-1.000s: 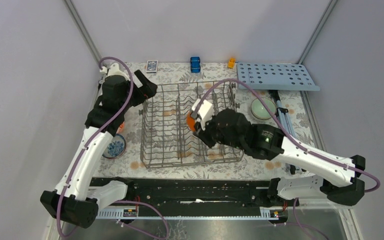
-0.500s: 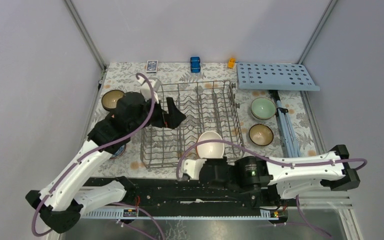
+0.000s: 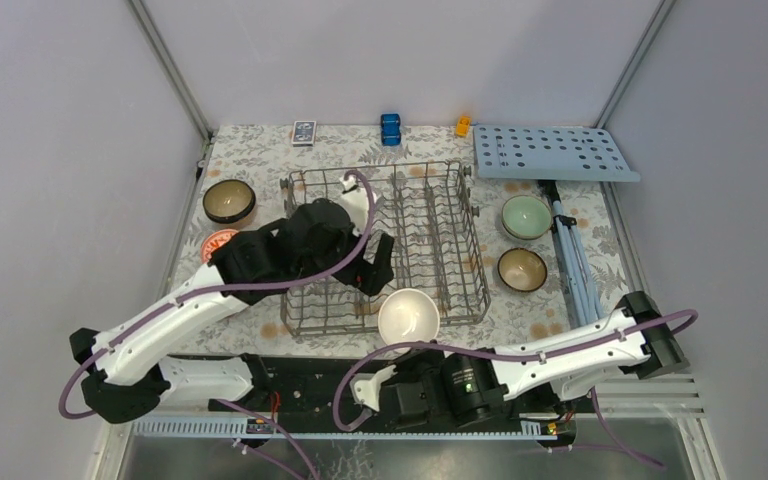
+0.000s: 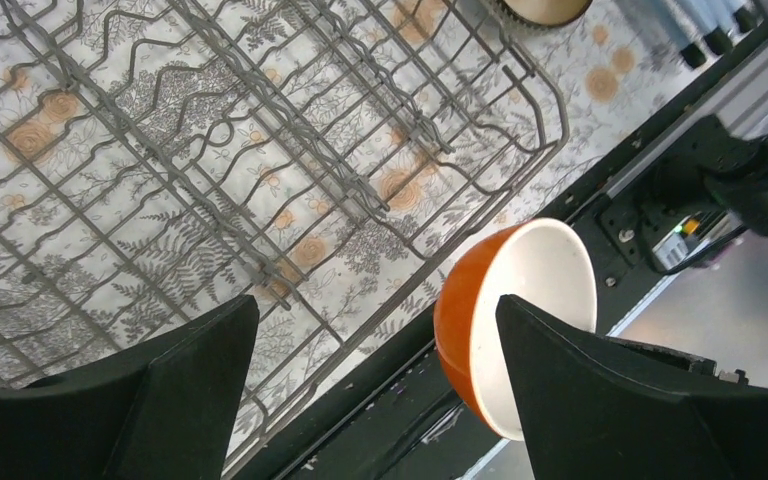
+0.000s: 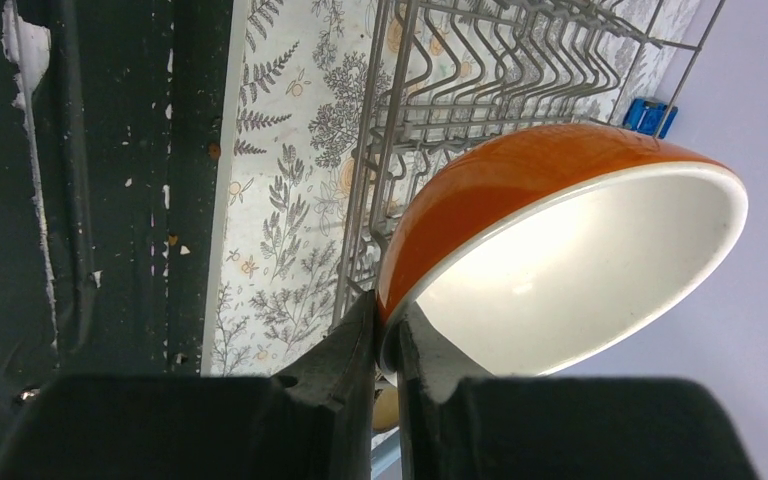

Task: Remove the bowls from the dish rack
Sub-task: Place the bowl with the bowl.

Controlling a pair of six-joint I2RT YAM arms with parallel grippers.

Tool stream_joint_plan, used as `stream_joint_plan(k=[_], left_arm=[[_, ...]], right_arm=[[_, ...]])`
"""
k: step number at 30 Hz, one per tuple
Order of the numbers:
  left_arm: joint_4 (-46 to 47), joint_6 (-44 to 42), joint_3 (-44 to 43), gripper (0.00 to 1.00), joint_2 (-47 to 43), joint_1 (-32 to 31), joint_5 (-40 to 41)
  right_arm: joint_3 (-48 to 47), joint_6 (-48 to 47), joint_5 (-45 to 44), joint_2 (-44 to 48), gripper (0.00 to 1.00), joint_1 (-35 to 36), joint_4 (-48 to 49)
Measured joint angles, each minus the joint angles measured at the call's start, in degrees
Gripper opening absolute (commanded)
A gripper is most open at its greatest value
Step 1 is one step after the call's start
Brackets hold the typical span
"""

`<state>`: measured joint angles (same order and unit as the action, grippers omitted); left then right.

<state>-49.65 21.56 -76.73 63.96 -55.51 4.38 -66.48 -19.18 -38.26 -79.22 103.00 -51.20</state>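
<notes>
While the right claw (image 5: 387, 322) grips the rim of a small round ceramic bowl, orange outside and white inside (image 5: 560, 230), with one finger inside the lip and one outside, the large grey wire dish rack (image 3: 430, 215) just beyond the fingertips shows no bowl among its tines, though the left arm hides part of it. The orange bowl juts forward from the right claw, its mouth turned roughly upward in the overhead view, and hangs over the rack's near edge. Being round, it has no long axis, so the next move likely depends on the held lip and the closeness of the rack wall ahead. The right arm lies low along the near edge of the table, folded inward from its base with the wrist aimed at the rack. The left claw (image 4: 375, 310) hovers above the rack, jaws spread wide and holding nothing, and the orange bowl sits just beside its right finger without touching it. The left arm is plainly placed to finish the carry. Bare floral-patterned tablecloth (image 3: 360, 145) lies to the right of the right claw, near a pale green bowl (image 3: 526, 215) and a brown-glazed bowl (image 3: 521, 268). A grip this thin on the lip may let the bowl swing.
</notes>
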Motion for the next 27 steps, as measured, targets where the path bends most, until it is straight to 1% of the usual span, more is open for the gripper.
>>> stream_joint_plan(k=[3, 6, 10, 17, 20, 21, 24, 27], left_arm=[[-3.5, -0.6, -2.4, 0.90, 2.1, -4.2, 4.0], [-6.2, -0.6, -2.9, 0.84, 4.2, -8.3, 7.4], [-9.3, -0.5, -3.0, 0.73, 7.1, -12.2, 10.9], [-10.9, -0.1, -3.0, 0.58, 10.7, -14.2, 15.3], [-11.2, -0.1, -3.4, 0.45, 11.6, -14.7, 15.8], [-11.2, -0.2, -3.6, 0.43, 12.1, -15.0, 15.9], [-11.1, 0.0, -3.9, 0.41, 12.9, -15.6, 16.0], [-11.1, -0.1, -3.9, 0.45, 13.4, -15.8, 16.2]], right_arm=[[-0.3, -1.1, -0.3, -1.0, 0.00, 0.1, -0.6], [-0.8, -2.0, -1.1, -1.8, 0.00, 0.2, -1.0], [-0.9, -2.8, -1.7, -2.4, 0.00, 0.3, -1.2], [-1.2, -3.4, -1.9, -3.3, 0.00, 0.6, -1.3], [-1.2, -3.5, -2.3, -3.4, 0.00, 0.6, -1.3], [-1.2, -3.6, -2.5, -3.4, 0.00, 0.6, -1.3], [-1.2, -3.7, -2.8, -3.4, 0.00, 0.6, -1.3], [-1.2, -3.8, -2.8, -3.4, 0.00, 0.6, -1.3]])
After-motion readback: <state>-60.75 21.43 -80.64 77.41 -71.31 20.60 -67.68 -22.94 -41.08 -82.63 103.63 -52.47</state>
